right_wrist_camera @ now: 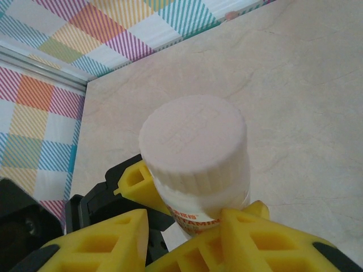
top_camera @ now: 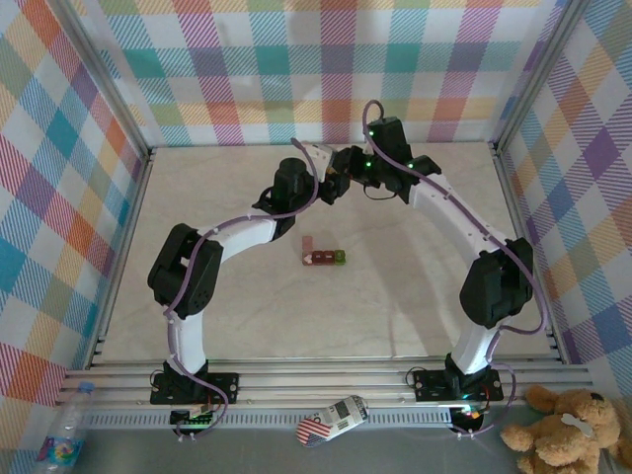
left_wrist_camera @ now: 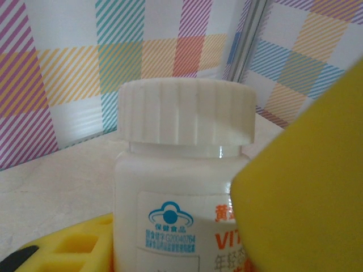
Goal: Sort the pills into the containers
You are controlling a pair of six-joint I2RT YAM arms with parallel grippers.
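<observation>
The right gripper (right_wrist_camera: 184, 220) is partly open. Its tips lie against the white bottle (left_wrist_camera: 170, 187) just under the ribbed cap (right_wrist_camera: 193, 139); whether they pinch it I cannot tell. The left gripper (left_wrist_camera: 176, 238) clamps the bottle's body, which stands upright with its cap on. The containers (top_camera: 324, 256) lie on the bench (top_camera: 415, 296) at the top view's centre, below both grippers and touching each other, their row running left-right; the left arm looks slightly nearer.

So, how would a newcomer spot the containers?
On the table, between the left arm and right arm, lies a short row of tiny joined boxes. Unlike the white bottle held higher up, it is dark red with one green end.
</observation>
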